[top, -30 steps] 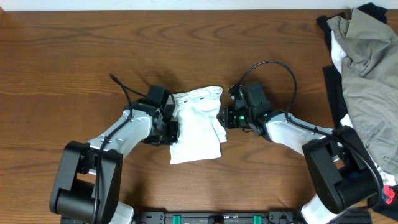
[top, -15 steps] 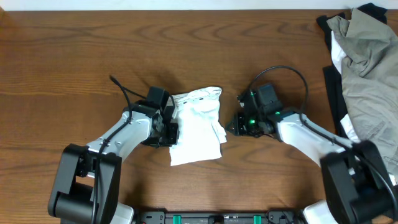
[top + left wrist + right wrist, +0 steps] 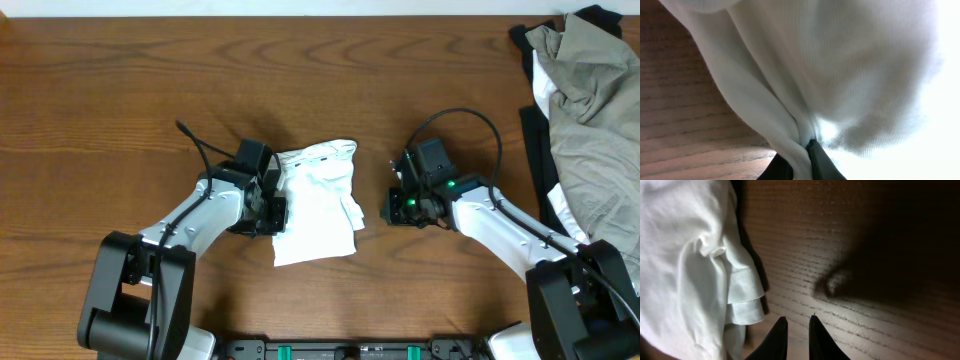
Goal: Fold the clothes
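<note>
White T-shirt point(image 3: 318, 200) sits mid-counter point(image 3: 120, 100), bunched into a compact bundle whose long axis runs from the far edge toward the robot, tilted a touch. The left pincer point(image 3: 275, 205) is right on the bundle's left edge, and the left wrist view confirms it: the dark fingertips point(image 3: 812, 152) are pinched on a ridge of ribbed white cloth, so that side is held.

Over to the right pincer point(image 3: 392, 207): it's beside the shirt but clear of it, with bare wood between. Its fingers point(image 3: 777, 335) are drawn narrow with only a slit between them and nothing in it. From its own camera the shirt point(image 3: 685, 255) lies ahead and to the left, with a layered hem flap point(image 3: 742, 297) sticking out toward it.

That flap is the key relation. I'd judge the right arm is the one to take it, reaching leftward across the short axis. It would need wider jaws first. The olive-grey garment point(image 3: 590, 110) is heaped well apart at the right edge.
</note>
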### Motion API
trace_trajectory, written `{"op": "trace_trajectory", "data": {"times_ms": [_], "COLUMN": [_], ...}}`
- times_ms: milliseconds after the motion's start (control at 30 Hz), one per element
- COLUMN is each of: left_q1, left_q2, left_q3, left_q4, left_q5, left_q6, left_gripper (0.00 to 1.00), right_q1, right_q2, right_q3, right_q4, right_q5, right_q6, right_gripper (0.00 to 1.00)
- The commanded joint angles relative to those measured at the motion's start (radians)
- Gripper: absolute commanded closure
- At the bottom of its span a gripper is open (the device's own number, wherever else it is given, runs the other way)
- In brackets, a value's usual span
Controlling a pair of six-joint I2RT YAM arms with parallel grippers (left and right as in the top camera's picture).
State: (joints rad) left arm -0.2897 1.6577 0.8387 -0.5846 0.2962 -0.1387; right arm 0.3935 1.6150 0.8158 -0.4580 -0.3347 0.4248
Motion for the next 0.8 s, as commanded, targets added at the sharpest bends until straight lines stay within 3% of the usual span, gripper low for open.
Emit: {"op": "trace_trajectory", "data": {"times_ms": [0,500,767], "left_q1": [-0.001,-0.001,-0.001], "left_q2": [-0.013,-0.013,-0.013], "left_q3": [-0.021,-0.021,-0.021], "left_q4": [-0.002,-0.002,-0.002], "left_q5": [-0.027,-0.027,-0.027], "left_q6": [-0.013,-0.013,-0.013], "left_gripper": [0.88,0.87,0.87], "right_q1": [0.026,0.118,0.118], "right_q2": [0.023,0.146,0.146], "right_q3": [-0.002,-0.001,-0.001], "right_q4": [0.014,0.11,0.209], "right_q5": [0.032,-0.028,-0.253], "right_q6": [-0.014,-0.014,-0.041], "right_gripper": [0.86,0.85,0.86]}}
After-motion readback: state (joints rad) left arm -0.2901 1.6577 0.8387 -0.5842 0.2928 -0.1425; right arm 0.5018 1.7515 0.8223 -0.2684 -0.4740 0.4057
